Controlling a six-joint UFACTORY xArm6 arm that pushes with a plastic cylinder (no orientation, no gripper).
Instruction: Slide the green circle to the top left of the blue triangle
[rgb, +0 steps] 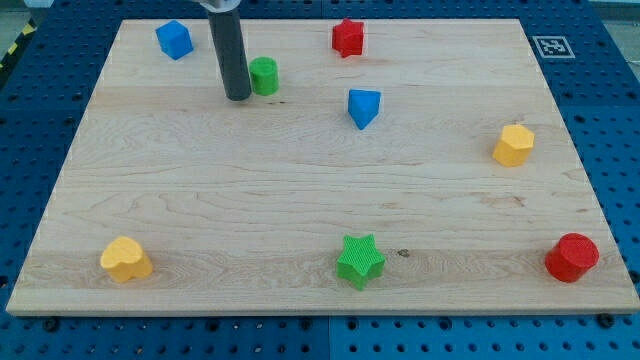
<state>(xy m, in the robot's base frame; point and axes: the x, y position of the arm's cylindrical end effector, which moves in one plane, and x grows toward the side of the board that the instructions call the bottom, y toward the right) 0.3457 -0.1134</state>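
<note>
The green circle (264, 75) is a small green cylinder near the view's top, left of centre. The blue triangle (363, 107) lies to its right and a little lower. My tip (238, 97) is the lower end of the dark rod, just left of the green circle and slightly below it, very close to its side or touching it. The rod rises to the view's top edge.
A blue cube (173, 39) sits at the top left and a red star (347, 37) at the top centre. A yellow hexagon (513, 145) is at the right, a red cylinder (572, 257) at the bottom right, a green star (360, 261) at the bottom centre, a yellow heart (125, 260) at the bottom left.
</note>
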